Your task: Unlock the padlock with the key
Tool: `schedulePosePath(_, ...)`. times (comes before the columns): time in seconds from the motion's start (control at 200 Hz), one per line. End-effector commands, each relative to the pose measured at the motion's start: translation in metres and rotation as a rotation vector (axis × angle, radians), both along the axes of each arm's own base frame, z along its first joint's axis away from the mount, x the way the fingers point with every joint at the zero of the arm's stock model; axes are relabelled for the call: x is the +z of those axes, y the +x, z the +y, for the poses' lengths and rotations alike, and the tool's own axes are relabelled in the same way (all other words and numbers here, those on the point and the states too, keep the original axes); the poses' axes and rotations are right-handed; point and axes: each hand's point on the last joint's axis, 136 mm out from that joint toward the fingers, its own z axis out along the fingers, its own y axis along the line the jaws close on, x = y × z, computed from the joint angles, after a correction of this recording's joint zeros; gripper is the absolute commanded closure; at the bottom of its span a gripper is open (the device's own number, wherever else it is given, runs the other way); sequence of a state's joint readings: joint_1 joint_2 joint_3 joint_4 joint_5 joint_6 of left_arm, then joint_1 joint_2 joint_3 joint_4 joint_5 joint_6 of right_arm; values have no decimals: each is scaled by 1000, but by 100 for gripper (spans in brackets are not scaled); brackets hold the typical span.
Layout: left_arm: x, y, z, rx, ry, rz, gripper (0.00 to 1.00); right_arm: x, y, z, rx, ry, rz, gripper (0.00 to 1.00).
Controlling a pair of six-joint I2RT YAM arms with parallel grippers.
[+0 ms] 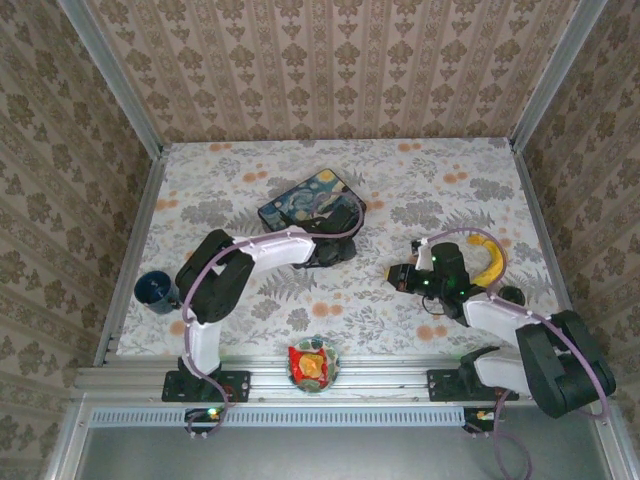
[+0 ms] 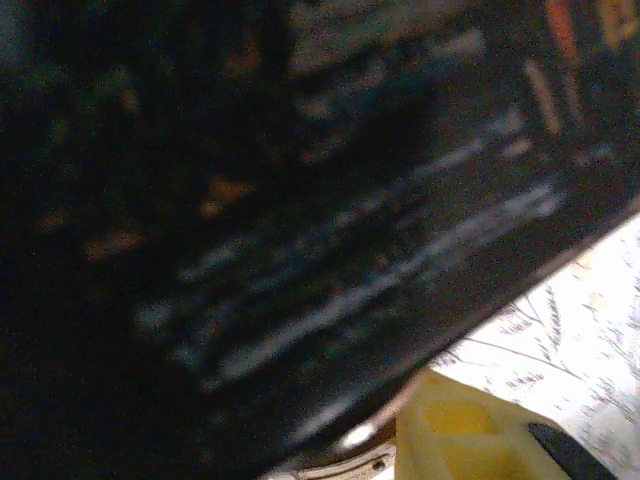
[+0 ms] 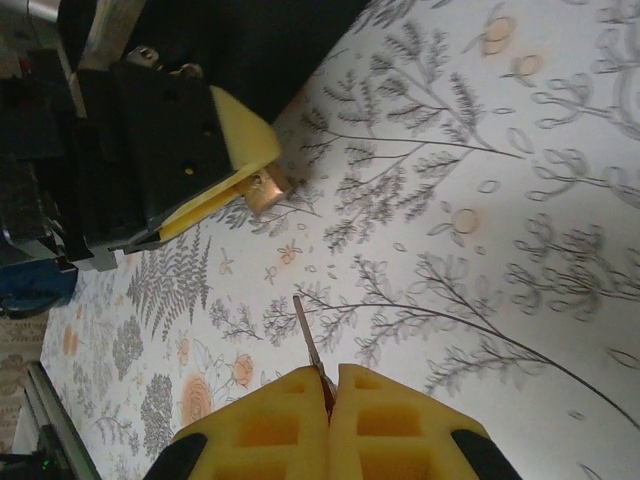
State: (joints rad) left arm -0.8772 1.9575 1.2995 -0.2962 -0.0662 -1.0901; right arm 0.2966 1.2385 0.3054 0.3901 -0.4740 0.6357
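Between papered walls (image 1: 330,60) lay the floral bench (image 1: 280,300). Left claw (image 3: 255,175) clamped a brass padlock (image 3: 268,192), right claw (image 3: 328,380) a key (image 3: 305,325).

No words, numbers or brand marks can be read. Pale lines of print on the dark surface (image 2: 330,270) are too blurred to make out.
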Motion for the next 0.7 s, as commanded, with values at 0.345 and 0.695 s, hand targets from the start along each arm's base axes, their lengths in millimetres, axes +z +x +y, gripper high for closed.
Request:
schedulePosePath(0.345,14,-26,-25,6,-274,151,92,-9,20,28,14,-11,-83,100)
schedulePosePath(0.695,10,-27,-25,19,-294,168,92,-17,24,40,1,-41,-127,100)
